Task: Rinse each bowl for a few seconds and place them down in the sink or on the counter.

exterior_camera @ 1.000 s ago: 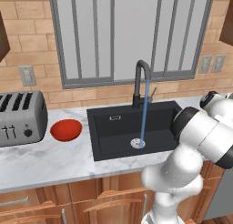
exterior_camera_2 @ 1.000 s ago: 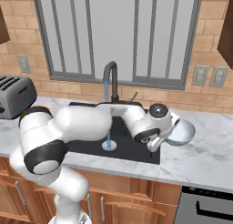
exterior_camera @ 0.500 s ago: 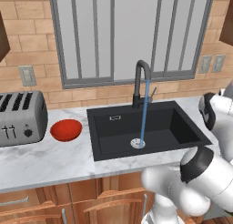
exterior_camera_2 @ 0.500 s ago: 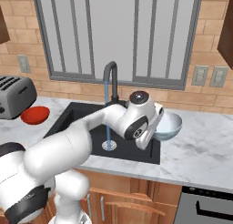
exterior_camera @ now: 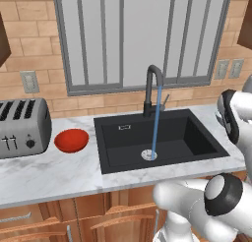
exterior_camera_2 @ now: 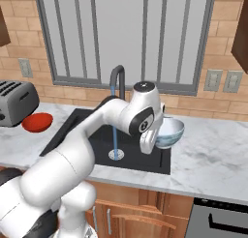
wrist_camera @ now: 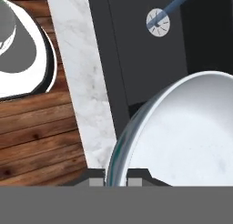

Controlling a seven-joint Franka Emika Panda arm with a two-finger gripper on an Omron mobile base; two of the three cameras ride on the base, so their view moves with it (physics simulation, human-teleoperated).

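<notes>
My gripper (exterior_camera_2: 151, 141) is shut on the rim of the pale blue-white bowl (exterior_camera_2: 170, 131), which hangs upright above the right edge of the black sink (exterior_camera_2: 92, 135). In the hand view the fingertips (wrist_camera: 96, 177) pinch the bowl (wrist_camera: 182, 136) at its bluish rim, with the sink (wrist_camera: 141, 63) and its silver drain (wrist_camera: 158, 22) beyond. The red bowl (exterior_camera: 71, 140) rests on the marble counter (exterior_camera: 49, 172) left of the sink (exterior_camera: 197, 137); it also shows as the red bowl (exterior_camera_2: 37, 122) in the right base view. A stream of water (exterior_camera: 156, 120) runs from the faucet (exterior_camera: 152, 83) onto the drain.
A silver toaster (exterior_camera: 22, 128) stands on the counter at the far left, next to the red bowl. The dark arched faucet (exterior_camera_2: 117, 80) rises behind the sink. Marble counter (exterior_camera_2: 213, 155) stretches to the right of the basin. Wooden cabinet fronts (wrist_camera: 41, 136) lie below.
The arm has carried the pale bowl leftwards from above the right counter to the sink's right edge. The red bowl and the water stream are unchanged.
</notes>
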